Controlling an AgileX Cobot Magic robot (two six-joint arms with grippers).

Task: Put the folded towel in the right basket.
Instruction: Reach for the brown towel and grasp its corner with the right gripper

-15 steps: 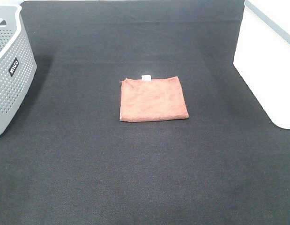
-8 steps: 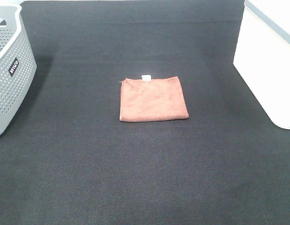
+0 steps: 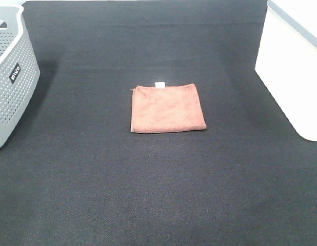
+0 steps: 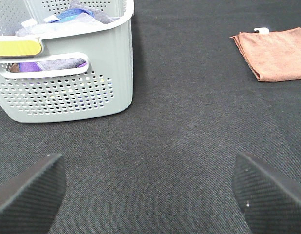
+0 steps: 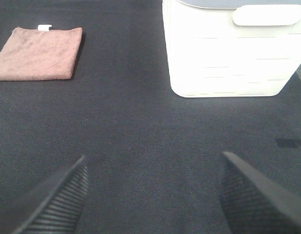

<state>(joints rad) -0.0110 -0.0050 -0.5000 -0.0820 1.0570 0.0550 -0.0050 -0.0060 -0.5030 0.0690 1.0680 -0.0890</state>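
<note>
The folded towel (image 3: 167,108) is a flat rust-brown square with a small white tag on its far edge. It lies in the middle of the black mat. It also shows in the left wrist view (image 4: 276,52) and the right wrist view (image 5: 39,53). The right basket (image 3: 294,66) is large and white and stands at the right edge; the right wrist view (image 5: 231,53) shows its side. My left gripper (image 4: 149,195) is open and empty, well short of the towel. My right gripper (image 5: 153,197) is open and empty over bare mat. Neither arm shows in the exterior view.
A grey perforated basket (image 3: 10,82) with a black label stands at the left edge; the left wrist view (image 4: 67,73) shows cloths inside it. The black mat (image 3: 158,195) covers the whole table between the two baskets.
</note>
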